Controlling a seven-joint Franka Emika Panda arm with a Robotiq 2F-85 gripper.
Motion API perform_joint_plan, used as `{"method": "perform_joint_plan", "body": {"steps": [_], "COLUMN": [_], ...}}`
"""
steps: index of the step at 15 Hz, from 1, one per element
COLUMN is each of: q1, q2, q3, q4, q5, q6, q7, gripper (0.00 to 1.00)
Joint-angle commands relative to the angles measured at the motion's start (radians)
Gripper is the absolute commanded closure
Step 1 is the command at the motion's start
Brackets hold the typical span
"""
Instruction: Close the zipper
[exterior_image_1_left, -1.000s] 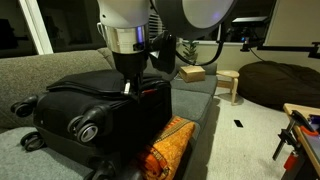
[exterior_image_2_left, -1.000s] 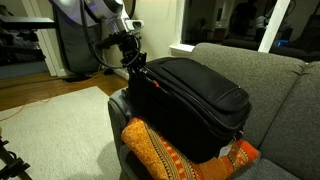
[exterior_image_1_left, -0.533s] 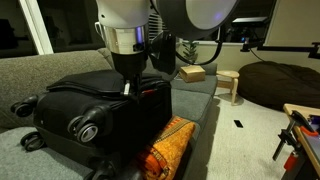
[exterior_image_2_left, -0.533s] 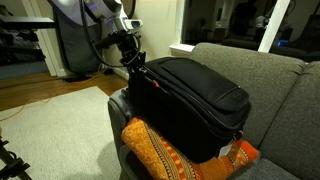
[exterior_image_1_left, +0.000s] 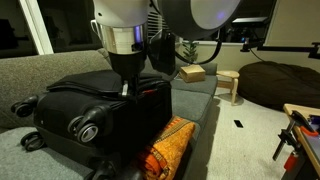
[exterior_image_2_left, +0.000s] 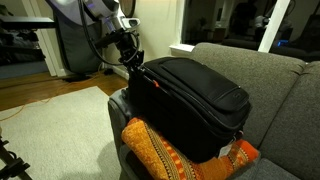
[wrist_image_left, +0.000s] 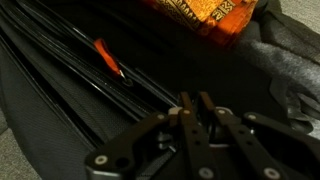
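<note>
A large black soft suitcase (exterior_image_1_left: 95, 105) lies on a grey couch, seen in both exterior views (exterior_image_2_left: 200, 92). Its zipper (wrist_image_left: 85, 85) runs as thin dark lines along the lid-edge seam in the wrist view, next to a small red tag (wrist_image_left: 108, 58). My gripper (exterior_image_1_left: 128, 88) points down at the suitcase's upper corner edge (exterior_image_2_left: 135, 68). In the wrist view its fingers (wrist_image_left: 192, 103) are pressed almost together on the seam, apparently pinching the zipper pull, which is mostly hidden between them.
An orange patterned cushion (exterior_image_1_left: 165, 148) lies partly under the suitcase. The grey couch back (exterior_image_2_left: 265, 70) rises behind. A cardboard box (exterior_image_1_left: 192, 72), a wooden stool (exterior_image_1_left: 230, 85) and a dark beanbag (exterior_image_1_left: 285, 80) stand beyond.
The arm above the wrist has shifted very slightly. The gripper stays at the same spot on the suitcase's edge.
</note>
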Motion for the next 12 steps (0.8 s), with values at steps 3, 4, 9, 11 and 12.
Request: {"method": "perform_joint_plan", "body": {"steps": [3,4,9,11,12], "q1": [0.015,0.015,0.015,0.012,0.010], "q2": [-0.031,-0.030,-0.026,-0.028,-0.032], "q3": [0.011,0.013,0.006,0.000,-0.003], "q4": [-0.024,-0.023,-0.022,-0.025,-0.030], "q5": [-0.029,-0.028,-0.041,-0.041,-0.038], "q6": [-0.005,-0.005,-0.001,-0.002,-0.002], "q7": [0.056,0.057,0.071,0.084,0.095], "gripper": [0.49,0.43,0.10,0.02,0.00]}}
